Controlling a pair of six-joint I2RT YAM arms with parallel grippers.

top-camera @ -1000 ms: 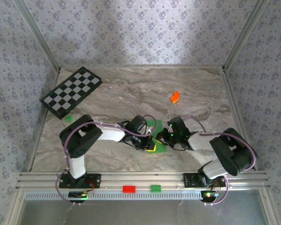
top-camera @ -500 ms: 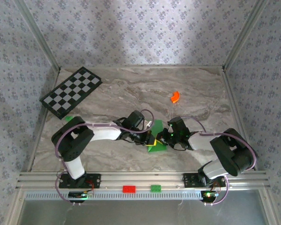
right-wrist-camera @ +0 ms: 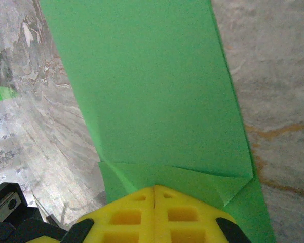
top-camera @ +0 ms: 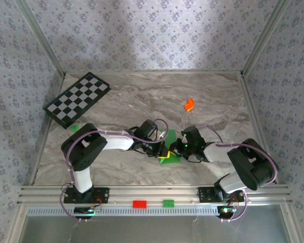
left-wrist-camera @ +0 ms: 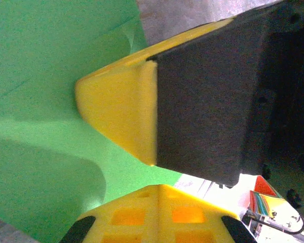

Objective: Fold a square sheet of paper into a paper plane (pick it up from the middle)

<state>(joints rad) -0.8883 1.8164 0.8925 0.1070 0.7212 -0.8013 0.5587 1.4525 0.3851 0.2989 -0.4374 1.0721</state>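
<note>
One folded green paper (right-wrist-camera: 152, 91) lies at the front middle of the bench (top-camera: 142, 96). The right hand (right-wrist-camera: 154, 195) pinches its edge tight. The left hand (left-wrist-camera: 159, 198) is closed against the sheet, its grip unclear. Farther off are one checkered board (top-camera: 77, 99) and one orange piece (top-camera: 189, 104).

Marbled grey table (top-camera: 142, 96): black-and-white checkered board (top-camera: 77, 99); tiny green block (top-camera: 74, 128) just beside the board; small orange curved piece (top-camera: 189, 104) and bright green paper sheet (top-camera: 168, 136) well to its right.

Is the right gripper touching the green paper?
Touching. In the right wrist view, the right gripper is shut on the near edge of the green paper.
</note>
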